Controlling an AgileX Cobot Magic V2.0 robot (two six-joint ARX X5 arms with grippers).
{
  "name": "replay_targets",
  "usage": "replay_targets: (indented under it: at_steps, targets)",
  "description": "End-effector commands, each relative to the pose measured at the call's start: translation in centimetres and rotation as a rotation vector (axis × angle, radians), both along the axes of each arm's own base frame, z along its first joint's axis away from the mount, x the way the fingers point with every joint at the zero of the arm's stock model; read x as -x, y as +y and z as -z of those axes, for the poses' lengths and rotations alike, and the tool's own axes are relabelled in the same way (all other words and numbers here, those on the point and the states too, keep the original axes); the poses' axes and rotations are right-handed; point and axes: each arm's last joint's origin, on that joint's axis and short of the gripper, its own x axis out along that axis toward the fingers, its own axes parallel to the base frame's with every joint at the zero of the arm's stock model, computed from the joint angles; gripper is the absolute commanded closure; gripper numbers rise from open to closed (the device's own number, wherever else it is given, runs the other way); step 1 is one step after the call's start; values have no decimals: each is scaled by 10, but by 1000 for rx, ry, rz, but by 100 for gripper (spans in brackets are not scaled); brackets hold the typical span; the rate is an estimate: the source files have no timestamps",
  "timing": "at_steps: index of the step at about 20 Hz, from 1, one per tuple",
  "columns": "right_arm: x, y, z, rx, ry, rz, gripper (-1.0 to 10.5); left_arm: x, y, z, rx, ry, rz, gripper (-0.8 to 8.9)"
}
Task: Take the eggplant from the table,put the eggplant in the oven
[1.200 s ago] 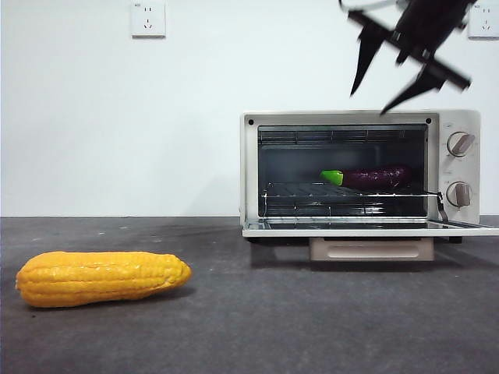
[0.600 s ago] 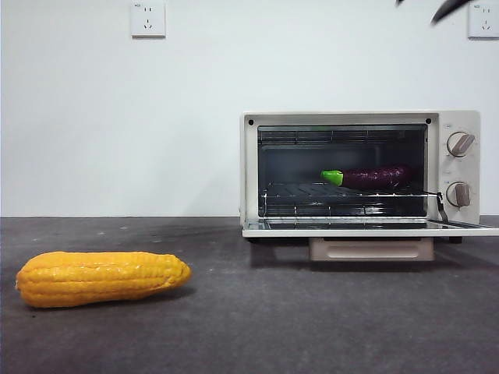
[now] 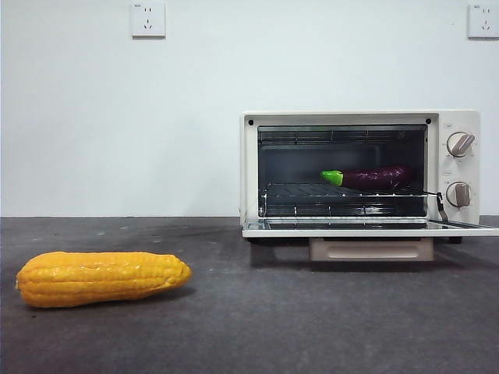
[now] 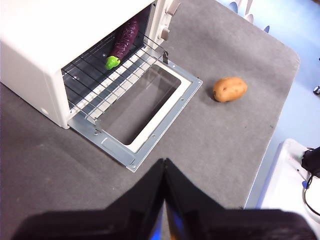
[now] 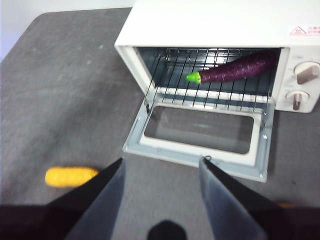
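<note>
The dark-purple eggplant (image 3: 376,178) with its green stem end lies on the wire rack inside the cream-white oven (image 3: 359,117), whose glass door (image 3: 370,229) hangs flat open. The left wrist view shows the eggplant (image 4: 124,40) on the rack, and so does the right wrist view, where the eggplant (image 5: 235,69) lies deep in the cavity. My left gripper (image 4: 164,167) is shut and holds nothing, high above the table (image 3: 249,312) in front of the door. My right gripper (image 5: 161,167) is open and empty, well above the door. Neither arm appears in the front view.
A yellow-orange corn cob (image 3: 101,277) lies on the table at the front left; the corn cob (image 5: 71,176) also shows in the right wrist view. A brown potato (image 4: 229,89) rests on the table beside the open oven door. The table's rounded edge (image 4: 280,100) runs past the potato.
The arm that hung above the oven's top right corner has risen out of the front view. The eggplant, oven and corn have not moved.
</note>
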Motion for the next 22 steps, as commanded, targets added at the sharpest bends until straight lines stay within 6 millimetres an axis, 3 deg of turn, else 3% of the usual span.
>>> replay_targets:
  at_steps: [1,6,9,22]
  targets:
    - [21,-4,-1,29,-8,-20,754,-1,-1,2,-2,-8,12,819]
    - [46,-9,-4,44,-55,-18,804,-2,-1,1,0,-13,12,819]
    - [53,-11,-4,73,-71,-6,969,-2,-1,1,0,-13,12,819]
    - [59,-13,1,106,-13,-23,958,-3,-6,2,4,-24,25,819]
